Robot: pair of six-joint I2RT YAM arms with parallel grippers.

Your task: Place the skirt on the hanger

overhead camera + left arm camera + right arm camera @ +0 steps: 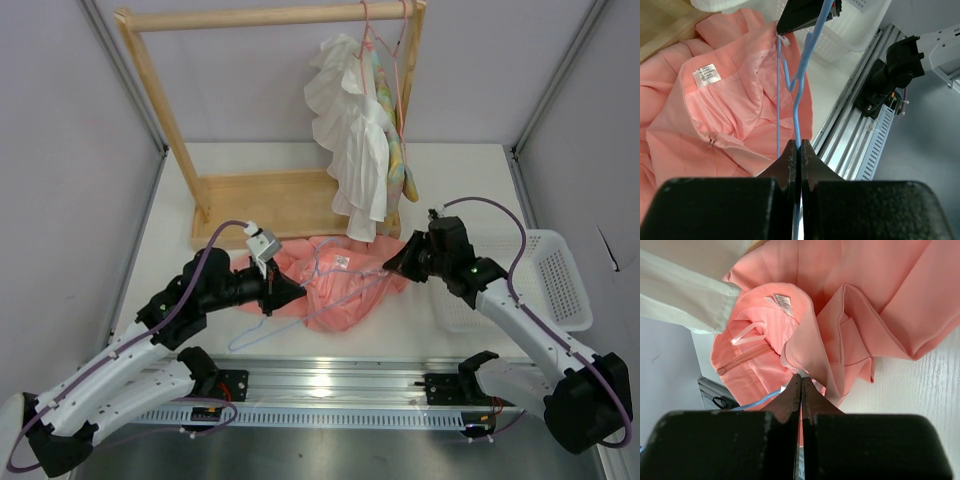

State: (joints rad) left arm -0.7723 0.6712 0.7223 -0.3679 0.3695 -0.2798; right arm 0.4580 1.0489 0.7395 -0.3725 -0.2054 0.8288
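Note:
The salmon-pink skirt [345,285] lies bunched on the table between my grippers, waistband open, white label [706,75] showing inside. The light-blue wire hanger [265,334] runs from the table in front across the skirt. My left gripper [292,292] is at the skirt's left edge, shut on the hanger wire [797,120], which passes between its jaws [800,146]. My right gripper [392,265] is at the skirt's right edge, shut on the waistband edge [801,377], where the blue wire [757,401] ends. The skirt [880,290] fills part of the right wrist view.
A wooden rack [270,15] stands behind, with a white ruffled garment [350,130], a pastel garment [400,165] and pink-red hangers [385,40] at its right end. A white basket [555,280] sits at the right. The metal rail [330,385] runs along the near edge.

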